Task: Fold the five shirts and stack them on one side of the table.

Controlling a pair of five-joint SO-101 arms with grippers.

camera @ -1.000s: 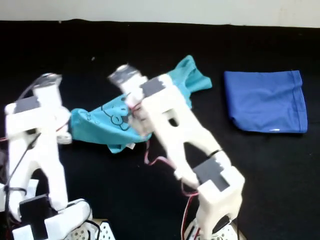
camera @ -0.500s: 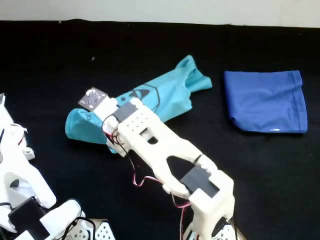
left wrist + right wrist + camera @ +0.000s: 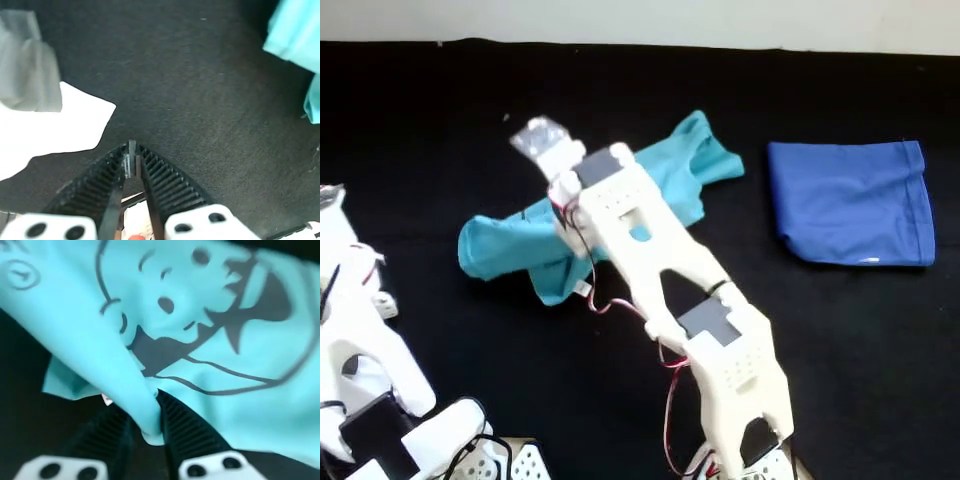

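A teal shirt (image 3: 510, 245) with a dark cartoon print lies crumpled across the middle of the black table. My right gripper (image 3: 150, 422) is shut on a fold of the teal shirt (image 3: 210, 340), pinching the cloth between its black ribbed fingers (image 3: 182, 432). In the high view the right arm reaches from the near edge to the shirt's middle, with the right gripper (image 3: 563, 205) over the cloth. A blue shirt (image 3: 850, 200) lies folded at the right side. My left gripper (image 3: 131, 160) is shut with nothing in it, above bare black table, apart from the teal shirt (image 3: 295, 30).
The left arm (image 3: 355, 330) stands drawn back at the near left corner. A white shape (image 3: 55, 125) lies beside the left gripper. The black table cloth (image 3: 440, 110) ends at a pale strip along the far edge.
The left arm pulled back to the near left. The right gripper swung toward the left, then farther from me, and shut on the teal cloth.
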